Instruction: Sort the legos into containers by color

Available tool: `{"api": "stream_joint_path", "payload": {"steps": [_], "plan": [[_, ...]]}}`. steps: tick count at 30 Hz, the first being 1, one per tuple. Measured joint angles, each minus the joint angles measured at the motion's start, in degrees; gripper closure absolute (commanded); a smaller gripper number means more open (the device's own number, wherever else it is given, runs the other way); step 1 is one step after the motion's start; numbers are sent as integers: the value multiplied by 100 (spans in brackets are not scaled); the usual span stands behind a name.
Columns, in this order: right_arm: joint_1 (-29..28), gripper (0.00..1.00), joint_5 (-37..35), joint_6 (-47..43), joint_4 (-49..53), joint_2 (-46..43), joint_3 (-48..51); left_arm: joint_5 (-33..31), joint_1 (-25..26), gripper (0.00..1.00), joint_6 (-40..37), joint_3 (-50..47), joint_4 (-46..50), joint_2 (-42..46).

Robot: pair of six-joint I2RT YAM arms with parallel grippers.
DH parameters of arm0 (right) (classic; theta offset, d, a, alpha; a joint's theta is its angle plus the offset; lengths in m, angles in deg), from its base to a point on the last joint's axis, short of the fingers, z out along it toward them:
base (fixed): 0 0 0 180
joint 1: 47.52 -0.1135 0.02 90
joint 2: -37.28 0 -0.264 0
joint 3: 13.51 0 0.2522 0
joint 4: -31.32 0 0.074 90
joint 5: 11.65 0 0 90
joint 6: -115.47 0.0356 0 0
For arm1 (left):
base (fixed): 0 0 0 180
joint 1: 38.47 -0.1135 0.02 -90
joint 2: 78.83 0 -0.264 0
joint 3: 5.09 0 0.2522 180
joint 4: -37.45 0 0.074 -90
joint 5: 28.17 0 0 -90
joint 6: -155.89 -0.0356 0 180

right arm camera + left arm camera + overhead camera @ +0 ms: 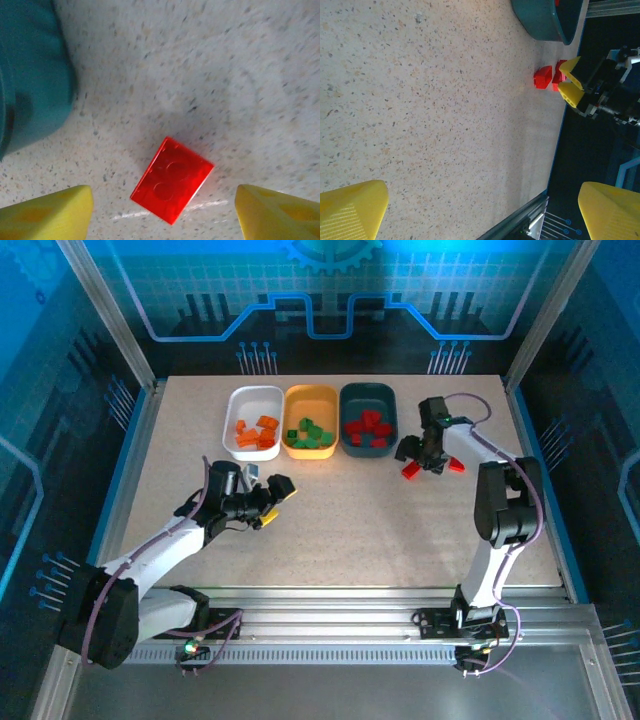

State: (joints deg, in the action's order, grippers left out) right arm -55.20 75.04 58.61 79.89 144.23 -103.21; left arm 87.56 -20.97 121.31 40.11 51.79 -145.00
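Overhead, three containers sit side by side near the 12 o'clock edge of the tabletop [330,540]. The white tray [255,390] holds orange legos [256,433], the orange-yellow tray [311,390] holds green legos [310,433], and the teal tray [368,388] holds red legos [368,427]. Two loose red bricks [411,470] lie on the bare surface at about 4 o'clock from the teal tray, with the right pincer [428,455] directly over them.

Its wrist camera shows a red brick [172,180] lying flat between the spread yellow fingertips [47,212]. The pincer is open and the brick is clear of both tips. The teal tray's rounded wall lies near, at 10 o'clock.

The left pincer [272,502] hangs at 8 o'clock from the tabletop's centre, jaws wide apart with nothing between them. Open speckled surface runs from it toward 6 o'clock and across to the right arm. The tabletop's 3 o'clock edge lies near the loose bricks.
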Motion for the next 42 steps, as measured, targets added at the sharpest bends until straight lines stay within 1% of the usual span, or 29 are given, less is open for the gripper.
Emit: {"api": "stream_joint_path", "payload": {"steps": [6,7,9,10,12,13,14,18,23,26,28,31,32,33,34,35,36,39,42], "plan": [[-61,27,-330,529,-61,243,0,-2,0,1,-15,-57,48,142],[-63,29,-387,595,-61,304,0,-2,0,1,-26,-72,50,177],[-63,37,-459,688,-76,385,13,-2,0,1,-31,-85,59,225],[-63,42,-476,721,-103,407,33,-2,0,1,-31,-87,61,240],[-63,58,-468,743,-179,422,96,-2,-2,1,-31,-111,44,258],[-63,62,-468,750,-208,422,120,-2,0,1,-31,-133,39,256],[-63,66,-468,739,-251,422,151,0,4,1,-28,-157,35,247],[-68,71,-544,673,-382,291,306,50,153,1,-4,-195,-96,4],[-214,71,-776,487,-249,-339,450,103,289,1,-44,-190,-127,-186],[-466,71,-841,299,-177,-614,107,109,181,1,-131,-85,-46,-181],[-697,71,-859,153,-173,-522,-382,136,-107,1,-142,-35,-46,-129],[-1014,70,-870,-31,-192,-35,-1296,181,-800,1,-133,-35,35,83],[-1095,69,-866,-70,-203,188,-1604,205,-1047,1,-136,-39,92,195],[-1150,64,-857,-109,-212,389,-1845,214,-1217,1,-136,-42,140,302],[-1187,56,-848,-138,-197,614,-2096,221,-1397,1,-140,-48,216,444],[-1209,44,-835,-179,-160,848,-2341,227,-1513,1,-144,-61,269,579],[-1213,37,-824,-201,-98,1029,-2538,251,-1587,1,-157,-85,308,706],[-1211,33,-811,-310,177,1508,-3126,343,-1644,1,-177,-221,367,1003],[-1198,32,-828,-367,378,1558,-3305,474,-1641,1,-181,-389,363,1040]]}}
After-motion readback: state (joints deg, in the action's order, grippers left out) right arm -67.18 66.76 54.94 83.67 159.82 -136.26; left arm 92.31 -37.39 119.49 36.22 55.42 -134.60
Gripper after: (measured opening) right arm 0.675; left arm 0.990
